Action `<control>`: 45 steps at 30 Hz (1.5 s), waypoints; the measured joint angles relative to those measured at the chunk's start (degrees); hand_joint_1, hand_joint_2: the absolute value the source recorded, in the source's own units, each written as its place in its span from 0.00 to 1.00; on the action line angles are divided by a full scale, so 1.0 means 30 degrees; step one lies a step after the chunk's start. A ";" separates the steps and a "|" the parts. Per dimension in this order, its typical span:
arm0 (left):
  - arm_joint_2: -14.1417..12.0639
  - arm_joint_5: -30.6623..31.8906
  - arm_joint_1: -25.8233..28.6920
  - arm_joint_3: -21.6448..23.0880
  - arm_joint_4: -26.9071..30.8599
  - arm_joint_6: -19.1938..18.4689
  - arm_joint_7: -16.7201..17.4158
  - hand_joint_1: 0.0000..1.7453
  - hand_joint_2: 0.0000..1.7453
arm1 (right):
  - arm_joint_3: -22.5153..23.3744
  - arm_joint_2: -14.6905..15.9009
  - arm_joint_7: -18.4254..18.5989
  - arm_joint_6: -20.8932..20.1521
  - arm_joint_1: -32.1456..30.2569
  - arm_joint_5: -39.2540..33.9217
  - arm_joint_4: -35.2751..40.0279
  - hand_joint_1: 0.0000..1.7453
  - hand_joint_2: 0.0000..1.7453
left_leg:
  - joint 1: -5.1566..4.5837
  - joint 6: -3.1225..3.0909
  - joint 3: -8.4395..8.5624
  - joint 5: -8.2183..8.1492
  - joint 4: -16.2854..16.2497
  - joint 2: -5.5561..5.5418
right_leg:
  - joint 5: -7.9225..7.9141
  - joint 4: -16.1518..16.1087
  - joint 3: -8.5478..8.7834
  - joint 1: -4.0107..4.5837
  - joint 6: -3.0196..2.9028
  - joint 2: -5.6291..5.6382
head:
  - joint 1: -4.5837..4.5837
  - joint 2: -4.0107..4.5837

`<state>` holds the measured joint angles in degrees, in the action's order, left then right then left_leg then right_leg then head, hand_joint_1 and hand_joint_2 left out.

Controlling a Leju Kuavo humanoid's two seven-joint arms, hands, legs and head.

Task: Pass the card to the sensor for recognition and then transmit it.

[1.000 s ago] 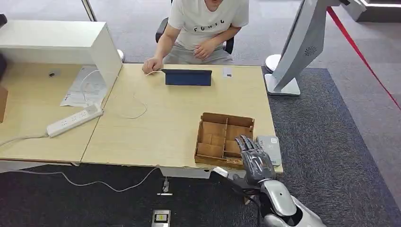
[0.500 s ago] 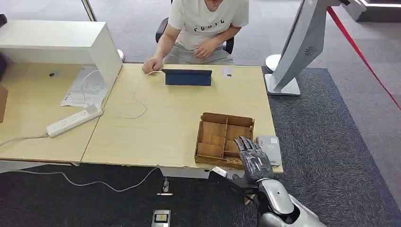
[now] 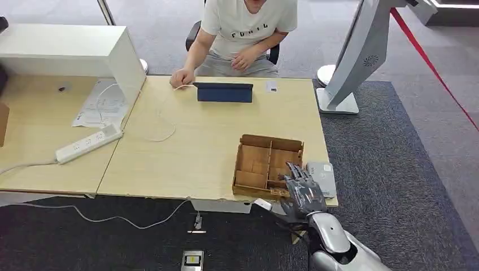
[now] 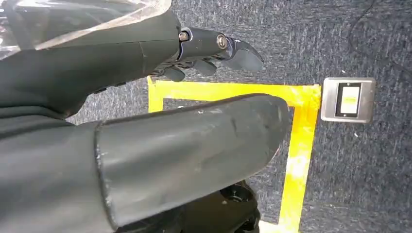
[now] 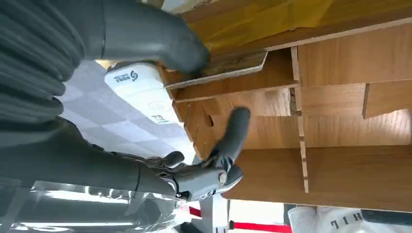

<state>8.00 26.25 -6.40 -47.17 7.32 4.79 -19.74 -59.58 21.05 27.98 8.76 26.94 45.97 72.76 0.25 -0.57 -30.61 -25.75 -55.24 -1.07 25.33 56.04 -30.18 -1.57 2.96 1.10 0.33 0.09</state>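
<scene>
Where the wooden tray (image 5: pixel 340 116) opens, a thin, flat, brownish card (image 5: pixel 228 68).

Office; desks (image 3: pixel 186 152), carpet (image 3: pixel 395 186), power strip (image 3: pixel 88 143)

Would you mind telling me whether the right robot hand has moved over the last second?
Yes. The right robot hand has sunk slightly toward the near edge of the wooden box, its fingertips now lower against the box's near-right compartment.
</scene>
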 joint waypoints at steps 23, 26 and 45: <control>0.0007 0.0831 -0.0101 -0.0802 -0.0175 0.0197 0.0058 0.00 0.00 | -0.0124 -0.0015 -0.0015 0.0321 0.0035 -0.0204 -0.0467 1.00 1.00 | -0.0001 0.0000 0.0001 0.0000 -0.0001 0.0000 | 0.0000 -0.0002 0.0001 0.0000 0.0000 0.0000 | 0.0000 0.0000; 0.0015 0.1071 -0.0109 -0.0962 -0.0197 0.0197 0.0109 0.00 0.00 | -0.0168 -0.0015 -0.0014 0.0452 0.0043 0.0000 -0.0467 1.00 1.00 | -0.0001 0.0000 0.0000 0.0000 -0.0001 0.0000 | 0.0000 -0.0001 0.0001 -0.0001 0.0000 0.0000 | 0.0000 0.0000; 0.0146 0.3096 -0.0146 -0.2259 -0.0336 0.0131 0.0371 0.00 0.00 | 0.0772 0.1304 0.1421 -0.1035 0.1863 0.4685 0.3825 1.00 1.00 | -0.0002 -0.0001 0.0007 0.0001 -0.0004 0.0007 | -0.0003 0.0000 0.0001 -0.0002 0.0000 0.0005 | 0.0000 0.0000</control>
<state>8.44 35.54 -6.84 -53.94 6.32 5.18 -18.62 -57.26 24.96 32.24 5.66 32.52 60.02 84.24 0.24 -0.58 -30.59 -25.74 -55.26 -1.05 25.33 56.04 -30.18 -1.57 2.96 1.11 0.33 0.09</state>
